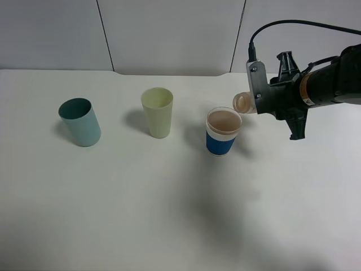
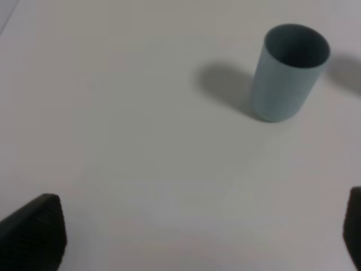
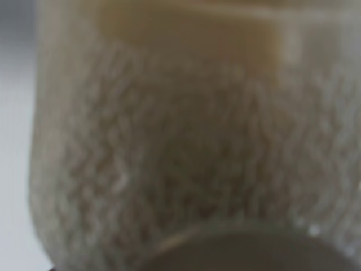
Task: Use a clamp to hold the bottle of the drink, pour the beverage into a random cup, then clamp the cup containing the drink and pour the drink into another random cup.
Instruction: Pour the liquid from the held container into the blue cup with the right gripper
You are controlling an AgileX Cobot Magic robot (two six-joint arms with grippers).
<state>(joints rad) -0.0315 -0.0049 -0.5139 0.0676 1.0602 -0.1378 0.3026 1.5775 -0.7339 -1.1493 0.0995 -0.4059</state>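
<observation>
Filling most of the high view, the plain white tabletop (image 1: 169, 226) carries three cups in a loose row. The black right arm (image 1: 333, 82) reaches in toward a blue paper cup with a white band under its rim (image 1: 221, 132), coming from the side of that cup away from the other two. The blue cup stands upright, and its inside shows a pale pinkish tan. Whether that is drink or lining cannot be told.

Near the blue cup, on the side opposite the arm, stands a pale yellow-green plastic tumbler (image 1: 157, 113). Well beyond that, farthest from the blue cup, is a teal plastic tumbler (image 1: 80, 122). Both rest on their bases with mouths open upward.

The right gripper (image 1: 276, 100) is clenched round a small translucent plastic bottle (image 1: 243, 103), which lies on its side in the air. Its open mouth faces the blue cup, just beside the rim and slightly higher. Contact between them cannot be made out. From the right wrist camera the bottle (image 3: 186, 158) fills the picture as a blurred, cloudy beige wall.

The left gripper (image 2: 194, 237) hangs over bare table well apart from the blue cup, released, with its dark ribbed fingertips (image 2: 34, 231) spread wide and nothing between them. The teal tumbler (image 2: 287, 73) stands ahead of it.
</observation>
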